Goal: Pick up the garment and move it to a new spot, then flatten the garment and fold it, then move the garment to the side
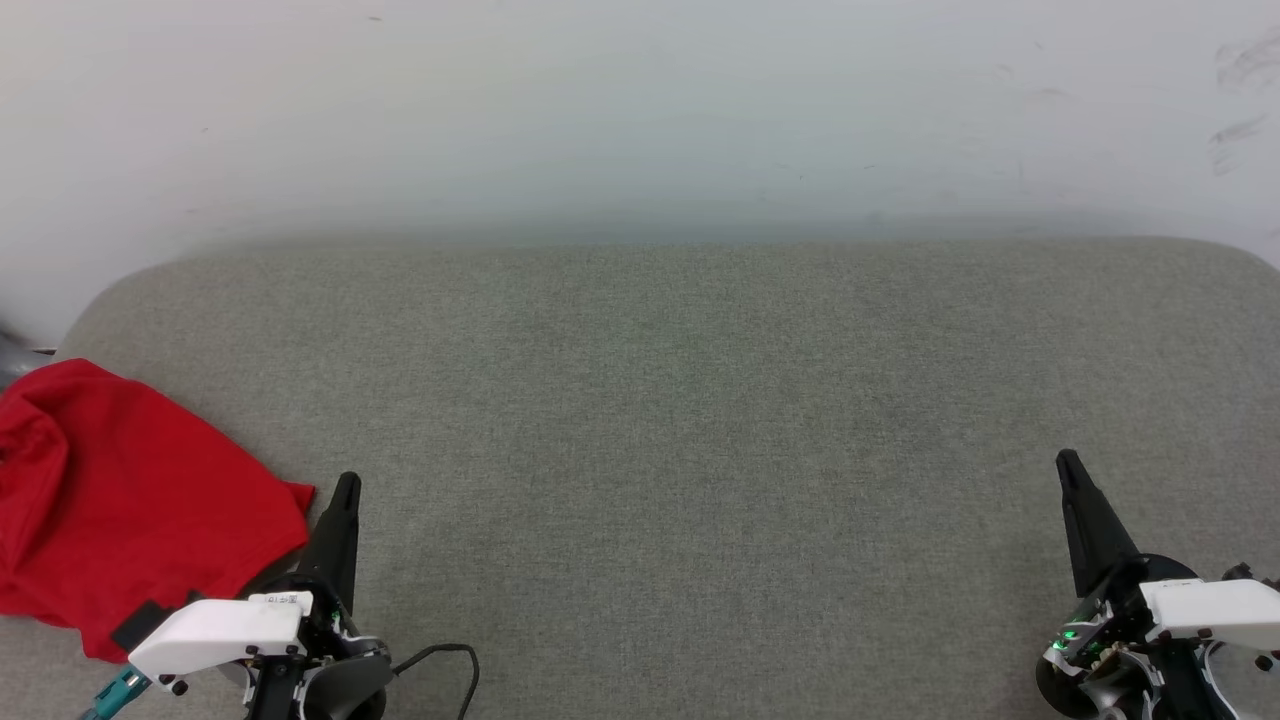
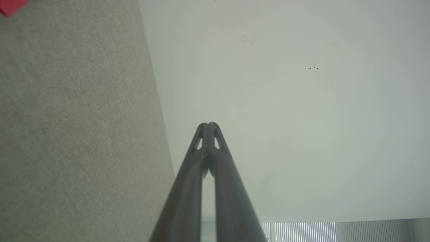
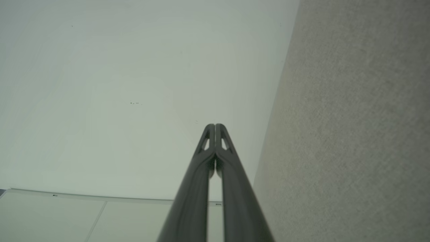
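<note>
The garment (image 1: 130, 500), plain red cloth in a folded pile, lies at the left edge of the grey fabric surface (image 1: 680, 430). A small red corner of the garment (image 2: 11, 6) shows at the top left of the left wrist view. My left gripper (image 1: 346, 487) hangs just right of the garment's near corner, apart from it, shut and empty; its tips (image 2: 208, 125) meet against the pale wall. At the lower right, far from the garment, my right gripper (image 1: 1068, 462) is also shut and empty, its tips (image 3: 215, 126) pressed together.
A white wall (image 1: 640, 110) rises behind the surface's rounded far edge. A black cable (image 1: 445, 660) loops beside my left wrist. A dark part of my left arm shows against the garment's near edge. Between the two grippers stretches open grey fabric.
</note>
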Tool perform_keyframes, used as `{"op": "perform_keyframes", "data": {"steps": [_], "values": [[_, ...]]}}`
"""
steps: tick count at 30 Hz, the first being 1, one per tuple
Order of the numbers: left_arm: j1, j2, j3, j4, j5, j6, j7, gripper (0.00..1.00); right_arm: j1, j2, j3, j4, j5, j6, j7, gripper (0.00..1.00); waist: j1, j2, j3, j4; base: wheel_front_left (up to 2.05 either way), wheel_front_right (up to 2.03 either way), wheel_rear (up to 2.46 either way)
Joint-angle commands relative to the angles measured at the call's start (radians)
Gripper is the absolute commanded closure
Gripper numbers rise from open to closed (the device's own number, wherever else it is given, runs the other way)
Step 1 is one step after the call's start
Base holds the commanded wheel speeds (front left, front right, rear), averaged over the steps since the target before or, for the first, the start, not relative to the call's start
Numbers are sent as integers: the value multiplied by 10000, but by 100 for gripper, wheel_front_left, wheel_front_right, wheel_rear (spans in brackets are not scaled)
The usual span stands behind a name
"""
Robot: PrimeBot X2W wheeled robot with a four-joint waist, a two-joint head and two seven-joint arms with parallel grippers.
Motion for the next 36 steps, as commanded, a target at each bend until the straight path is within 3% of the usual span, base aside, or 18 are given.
{"op": "perform_keyframes", "data": {"steps": [1,13,14,30,36], "values": [[-63,-21,24,-32,24,-35,22,100,-114,34,3,9,-16,0,25,100,0,0,0,0,0,0,0],[-63,-19,23,-32,24,-35,22,100,-114,35,4,9,-15,0,25,100,0,0,0,0,0,0,0],[0,-2,-1,0,0,0,0,0,0,0,0,0,0,0,0,0,0,0,0,0,0,0,0],[10,-19,-629,-403,-145,5,-540,0,302,0,436,-489,-118,0,-526,0,0,0,-18,-1,0,0,0],[-50,145,-923,-694,496,2,-905,0,316,-195,685,-700,-727,0,-893,0,0,0,-28,0,0,0,0]]}}
